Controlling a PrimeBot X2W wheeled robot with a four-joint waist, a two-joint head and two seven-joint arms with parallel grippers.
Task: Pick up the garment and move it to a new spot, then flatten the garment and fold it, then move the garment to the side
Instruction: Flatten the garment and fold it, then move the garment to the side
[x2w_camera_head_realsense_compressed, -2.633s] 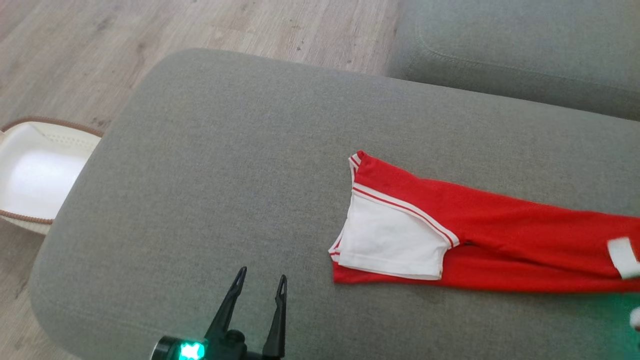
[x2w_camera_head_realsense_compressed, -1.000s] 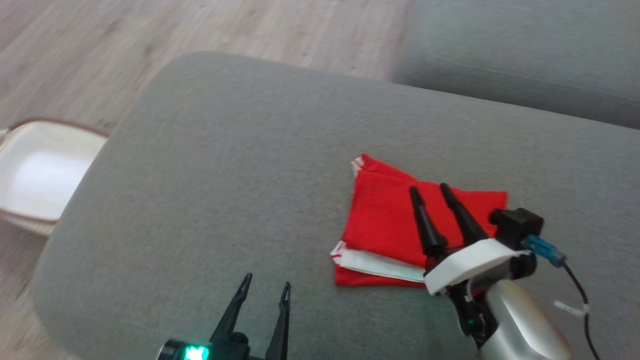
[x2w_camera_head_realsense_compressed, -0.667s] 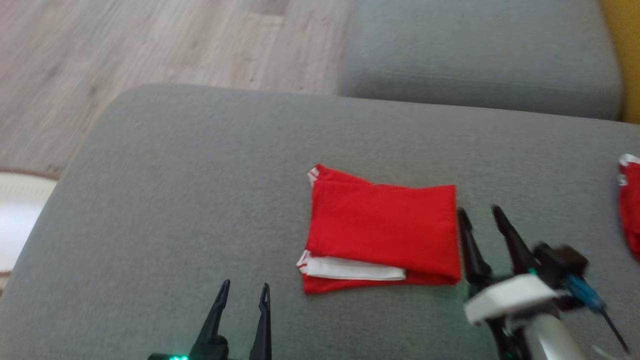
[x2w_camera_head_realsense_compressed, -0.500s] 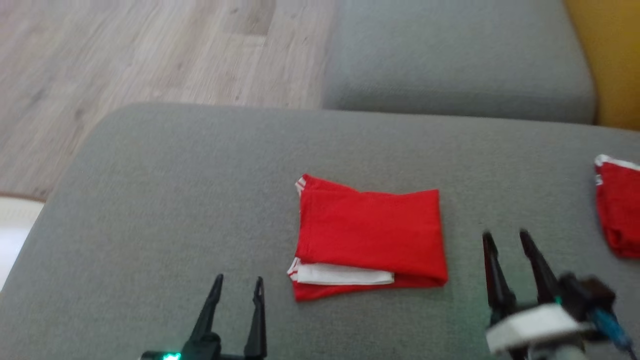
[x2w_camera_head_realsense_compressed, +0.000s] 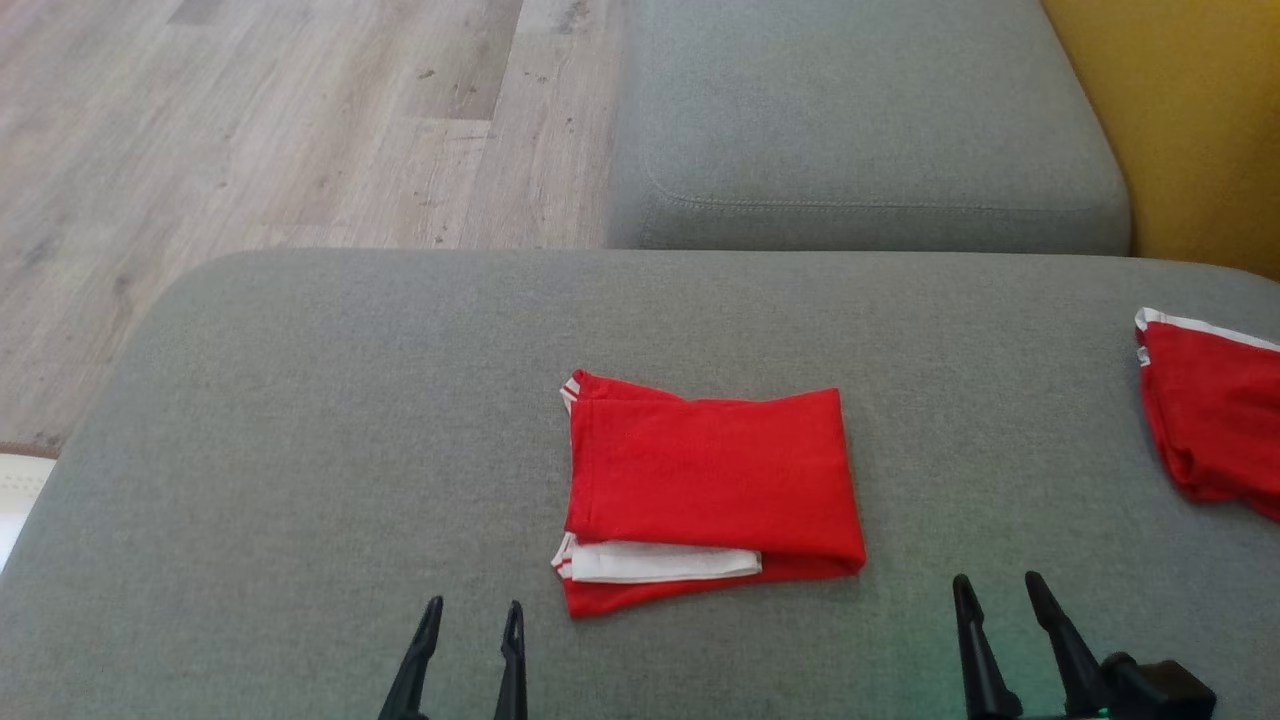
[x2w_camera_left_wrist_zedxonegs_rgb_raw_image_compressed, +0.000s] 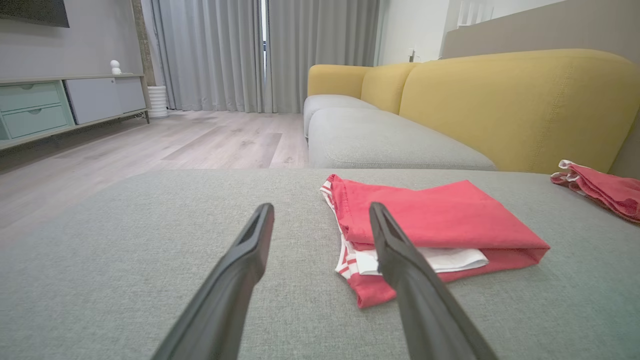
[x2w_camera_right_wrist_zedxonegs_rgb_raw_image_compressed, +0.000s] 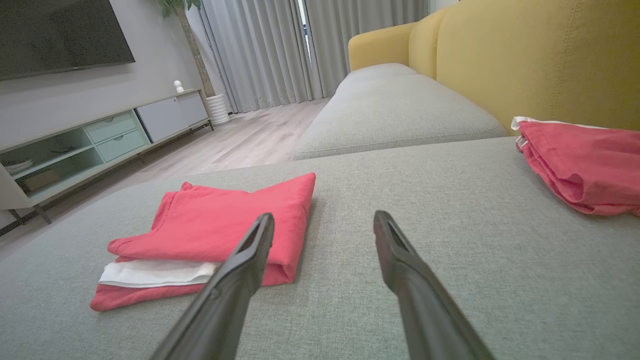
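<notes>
- Head view is showing the folded garment (x2w_camera_head_realsense_compressed: 705, 490) lying flat near the middle of the grey sofa seat (x2w_camera_head_realsense_compressed: 300, 400), somewhat toward its near edge. It is a red rectangle with a white layer peeking out along its near side.
- Its long axis is running left to right, parallel to the seat's near edge. The rounded fold is sitting at the right end, while the loose, striped layer ends are stacking at the left end.
- The left tool (x2w_camera_head_realsense_compressed: 473, 605) is sitting at the near edge with its fingers spread and nothing between them, just left of the garment's near-left corner.
- The right tool (x2w_camera_head_realsense_compressed: 996, 580) is likewise standing spread and empty at the near edge, off to the right of the near-right corner and a little further from it.
- Left wrist view is agreeing: the garment (x2w_camera_left_wrist_zedxonegs_rgb_raw_image_compressed: 430, 210) is lying ahead and to the right of the left tool (x2w_camera_left_wrist_zedxonegs_rgb_raw_image_compressed: 321, 207), with the layered ends facing it.
- Right wrist view is placing the garment (x2w_camera_right_wrist_zedxonegs_rgb_raw_image_compressed: 225, 215) ahead and to the left of the right tool (x2w_camera_right_wrist_zedxonegs_rgb_raw_image_compressed: 324, 215), its closed fold facing that tool.
- A second red garment (x2w_camera_head_realsense_compressed: 1205, 410) is resting at the seat's right edge, well apart.
- Folding is looking finished, so the shift to the side is probably what is remaining. Either tool is needing to turn inward. The left one is appearing slightly nearer, though the closed fold on the right is likely offering the tidier grip.
</notes>
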